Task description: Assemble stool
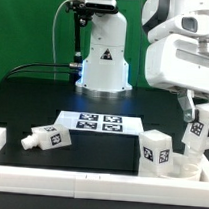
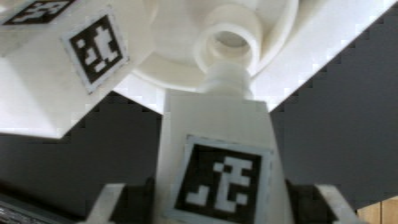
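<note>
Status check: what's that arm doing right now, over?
Gripper shut on a stool leg. Its tip at the socket of the round seat. Another tagged part close beside; nothing between.

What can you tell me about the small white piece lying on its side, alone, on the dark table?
It is a stool leg, a stubby white block, seemingly plastic, narrowing to a short peg at one end. A black-and-white square tag shows on its side. It lies tipped over and slanted on the black table, peg toward the exterior view's left, near a corner of the marker board. Only the table seems to touch it.
</note>
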You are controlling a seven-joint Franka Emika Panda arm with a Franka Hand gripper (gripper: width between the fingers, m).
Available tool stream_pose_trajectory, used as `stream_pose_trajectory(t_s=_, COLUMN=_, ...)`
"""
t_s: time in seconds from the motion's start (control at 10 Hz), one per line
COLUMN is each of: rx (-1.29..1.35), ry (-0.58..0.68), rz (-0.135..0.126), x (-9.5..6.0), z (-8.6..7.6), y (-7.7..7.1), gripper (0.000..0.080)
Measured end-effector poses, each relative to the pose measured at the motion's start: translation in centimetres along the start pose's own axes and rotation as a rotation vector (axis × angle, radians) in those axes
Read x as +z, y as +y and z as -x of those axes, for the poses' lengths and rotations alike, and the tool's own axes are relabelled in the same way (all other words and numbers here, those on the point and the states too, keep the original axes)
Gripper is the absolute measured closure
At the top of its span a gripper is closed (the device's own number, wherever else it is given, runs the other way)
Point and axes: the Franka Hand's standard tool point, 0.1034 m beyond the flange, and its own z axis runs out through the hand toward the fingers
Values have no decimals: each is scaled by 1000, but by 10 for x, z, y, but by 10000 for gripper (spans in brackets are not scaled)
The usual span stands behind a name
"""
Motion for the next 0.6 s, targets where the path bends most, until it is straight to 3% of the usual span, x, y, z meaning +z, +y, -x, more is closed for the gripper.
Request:
stream_pose_trajectory(t_s=0.4, rx=-1, ry=-17, rz=4, x=7, z=6, y=4, gripper=476)
stream_pose_trajectory(t_s=0.6, rx=-6, ry=-18, rz=-2, x=8, z=6, y=-2, gripper=476)
